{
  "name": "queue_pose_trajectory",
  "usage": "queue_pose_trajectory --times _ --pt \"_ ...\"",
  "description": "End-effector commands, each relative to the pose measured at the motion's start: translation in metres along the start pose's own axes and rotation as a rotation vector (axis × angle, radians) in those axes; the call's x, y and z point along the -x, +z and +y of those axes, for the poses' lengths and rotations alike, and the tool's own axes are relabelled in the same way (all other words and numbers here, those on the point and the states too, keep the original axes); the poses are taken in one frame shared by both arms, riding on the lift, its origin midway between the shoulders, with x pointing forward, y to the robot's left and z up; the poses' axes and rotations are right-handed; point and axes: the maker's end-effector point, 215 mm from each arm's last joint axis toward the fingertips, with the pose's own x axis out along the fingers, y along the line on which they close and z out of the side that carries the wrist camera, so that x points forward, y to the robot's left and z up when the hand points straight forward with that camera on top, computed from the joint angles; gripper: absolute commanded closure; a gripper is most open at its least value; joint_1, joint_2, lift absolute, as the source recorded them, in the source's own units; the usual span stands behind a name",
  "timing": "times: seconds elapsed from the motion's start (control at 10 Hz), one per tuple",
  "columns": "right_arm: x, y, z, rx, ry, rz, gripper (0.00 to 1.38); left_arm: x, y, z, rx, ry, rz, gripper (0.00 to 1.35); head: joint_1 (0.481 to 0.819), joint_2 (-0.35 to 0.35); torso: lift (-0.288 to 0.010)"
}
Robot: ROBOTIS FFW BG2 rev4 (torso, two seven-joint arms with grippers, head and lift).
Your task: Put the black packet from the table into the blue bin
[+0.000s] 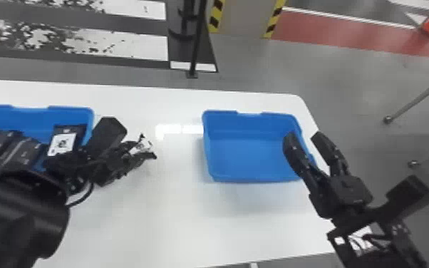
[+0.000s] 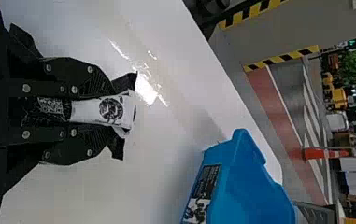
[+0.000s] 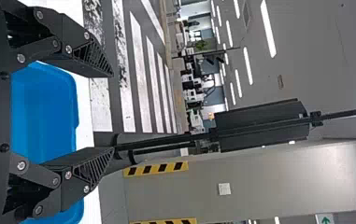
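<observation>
Left tool grips the black packet, seemingly lifted; right tool gapes; delivery into the blue bin remains.

The bin near the far right corner of the white table is blue; the packet is black and white.

At eight o'clock in the head view, the left arm had a smooth, rounded black casing, with a thin black cable curving from it. The right arm, at four o'clock, was black and angular. Silvery screws and slanted ribs marked the black jaws.
</observation>
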Motion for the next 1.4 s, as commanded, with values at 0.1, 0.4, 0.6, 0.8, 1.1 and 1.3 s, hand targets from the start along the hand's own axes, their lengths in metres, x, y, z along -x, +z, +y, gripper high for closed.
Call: queue_pose_trajectory --times 0.1,0.4,0.6,0.8,1.1,1.3 --pt "0.001 0.000 0.000 -0.003 -0.001 0.001 0.50 0.023 0.059 0.005 0.014 0.006 -0.138 1.21 0.695 -0.254 -0.110" --pt "0.001 0.000 0.001 -0.004 0.001 0.001 0.50 0.093 0.071 0.059 0.065 0.137 -0.212 1.21 0.695 -0.246 -0.110" --pt "0.001 0.000 0.001 -0.005 0.001 0.000 0.50 0.135 0.022 0.106 0.096 0.257 -0.142 1.21 0.695 -0.183 -0.110" --pt "0.001 0.000 0.001 -0.007 0.001 0.000 0.50 0.158 -0.029 0.126 0.159 0.317 -0.051 1.09 0.695 -0.085 -0.110" --pt "0.002 0.001 0.002 -0.011 0.002 -0.002 0.50 0.190 -0.057 0.144 0.199 0.395 -0.059 0.09 0.695 0.000 -0.110" --pt "0.002 0.002 0.003 -0.011 0.003 -0.004 0.50 0.218 -0.059 0.155 0.212 0.456 -0.105 0.24 0.695 0.030 -0.110"
